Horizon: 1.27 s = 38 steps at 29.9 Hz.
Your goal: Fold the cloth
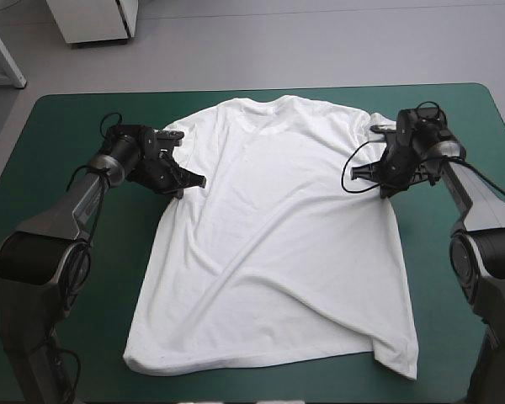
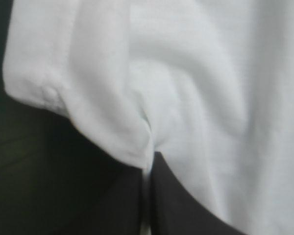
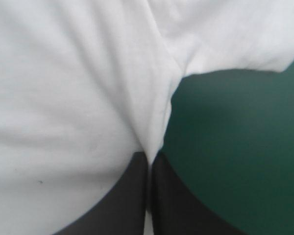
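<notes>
The white T-shirt (image 1: 273, 236) lies spread flat on the teal-green cover, collar toward the far edge, hem toward the near edge. My left gripper (image 1: 194, 181) sits at the shirt's left armpit, just under the sleeve. In the left wrist view its black fingers (image 2: 181, 205) are pinched together with a fold of the T-shirt (image 2: 186, 88) between them. My right gripper (image 1: 385, 187) is at the right armpit. Its fingers (image 3: 122, 200) are likewise pressed together on a ridge of the T-shirt (image 3: 63, 98) that rises from their tips.
Bare teal-green cover (image 1: 59, 135) runs along both sides of the shirt and beyond the collar. The table's far edge (image 1: 261, 90) lies close behind the collar. The shirt's hem (image 1: 236, 362) is near the front edge.
</notes>
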Each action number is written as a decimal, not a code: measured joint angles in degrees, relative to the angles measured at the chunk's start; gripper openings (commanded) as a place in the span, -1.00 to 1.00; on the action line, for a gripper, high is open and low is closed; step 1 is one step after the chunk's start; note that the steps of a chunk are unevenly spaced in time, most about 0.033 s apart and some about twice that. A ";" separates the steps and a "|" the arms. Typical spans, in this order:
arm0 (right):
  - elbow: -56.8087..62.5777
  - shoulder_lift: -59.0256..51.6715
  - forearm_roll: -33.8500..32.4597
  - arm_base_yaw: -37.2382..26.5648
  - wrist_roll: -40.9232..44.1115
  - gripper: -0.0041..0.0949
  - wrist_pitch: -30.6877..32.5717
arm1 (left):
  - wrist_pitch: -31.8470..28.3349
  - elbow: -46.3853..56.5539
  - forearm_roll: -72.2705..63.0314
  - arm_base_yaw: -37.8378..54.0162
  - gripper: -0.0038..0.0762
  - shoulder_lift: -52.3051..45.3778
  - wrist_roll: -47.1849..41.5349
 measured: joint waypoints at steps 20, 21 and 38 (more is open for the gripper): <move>-24.29 -18.35 -2.33 0.00 -0.05 -0.96 2.22 | 9.94 -30.08 2.35 0.00 -0.93 -16.08 4.47; -25.45 -19.09 -2.33 0.00 -0.06 -0.96 2.45 | 10.37 -31.33 2.35 0.00 -0.93 -16.66 4.58; -28.74 -29.32 -2.37 0.00 -1.63 -0.96 3.33 | 10.06 -35.07 2.21 0.00 -0.93 -25.02 7.31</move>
